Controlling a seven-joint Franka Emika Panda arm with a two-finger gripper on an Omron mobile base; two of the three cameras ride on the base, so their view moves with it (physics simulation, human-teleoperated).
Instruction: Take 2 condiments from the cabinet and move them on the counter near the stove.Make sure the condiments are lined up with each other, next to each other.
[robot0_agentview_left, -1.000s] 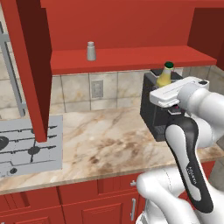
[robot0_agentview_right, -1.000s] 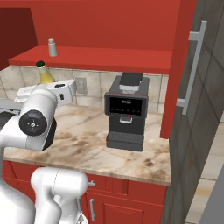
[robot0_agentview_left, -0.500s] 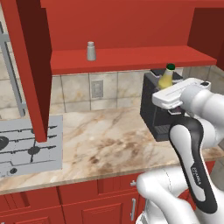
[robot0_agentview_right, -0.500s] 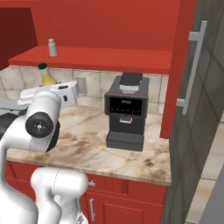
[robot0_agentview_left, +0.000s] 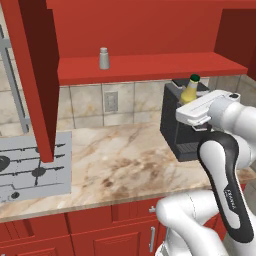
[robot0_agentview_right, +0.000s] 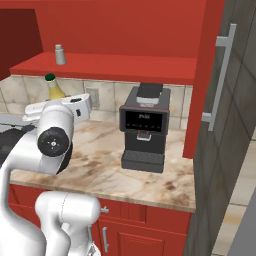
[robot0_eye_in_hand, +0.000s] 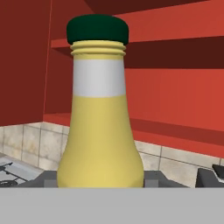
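A small yellow bottle (robot0_agentview_left: 190, 89) with a dark green cap stands upright in my gripper (robot0_agentview_left: 194, 107), which is shut on its lower body. It hangs in the air in front of the red cabinet's shelf (robot0_agentview_left: 150, 67), above the counter (robot0_agentview_left: 115, 160). In the hand view the bottle (robot0_eye_in_hand: 99, 131) is very close, with the fingertips (robot0_eye_in_hand: 49, 178) at its base. The right base view has the bottle (robot0_agentview_right: 54, 87) above my white hand. The grey-white shaker (robot0_agentview_left: 104, 58) stands on the shelf, far to the left of the gripper. The stove (robot0_agentview_left: 30, 165) lies at the counter's left end.
A black coffee machine (robot0_agentview_right: 144, 131) stands on the counter against the tiled wall, just behind and below my hand. The cabinet's open door (robot0_agentview_left: 32, 75) hangs over the stove's right edge. Another red door with a silver handle (robot0_agentview_right: 220, 80) is at the right.
The gripper has sunk slightly with the yellow bottle and eased out from the shelf. The shaker has not moved.
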